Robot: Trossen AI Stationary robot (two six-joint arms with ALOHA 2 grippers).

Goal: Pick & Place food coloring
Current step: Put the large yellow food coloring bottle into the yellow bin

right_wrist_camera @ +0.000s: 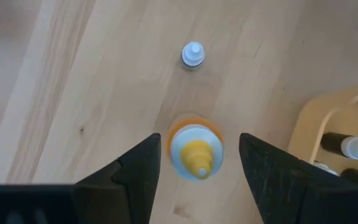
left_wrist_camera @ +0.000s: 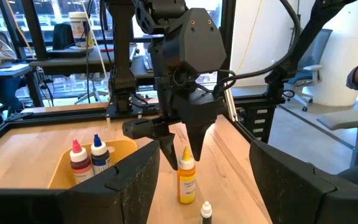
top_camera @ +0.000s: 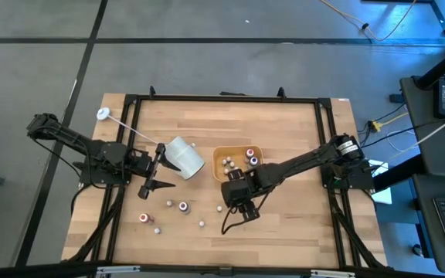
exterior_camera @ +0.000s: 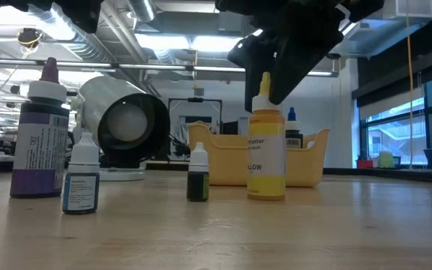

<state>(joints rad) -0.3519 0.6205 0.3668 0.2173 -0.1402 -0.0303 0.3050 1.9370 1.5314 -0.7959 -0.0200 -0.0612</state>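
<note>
A yellow food coloring bottle (right_wrist_camera: 196, 154) stands upright on the table just in front of the orange tray (top_camera: 238, 148). My right gripper (right_wrist_camera: 197, 144) hovers over it, open, pointing down, with one finger on either side of its cap and touching nothing. The low view shows the same bottle (exterior_camera: 267, 154) under the dark fingers. My left gripper (top_camera: 154, 174) waits open, left of the white lamp shade. In the tray stand a red-capped bottle (left_wrist_camera: 78, 158) and a blue-capped one (left_wrist_camera: 99, 152).
Several small bottles stand loose on the near part of the table (top_camera: 168, 212), among them a tiny dark one (exterior_camera: 198, 174), a purple one (exterior_camera: 41, 135) and a small blue-labelled one (exterior_camera: 81, 176). A white-capped bottle (right_wrist_camera: 192, 54) stands close to the yellow one. A black frame borders the table.
</note>
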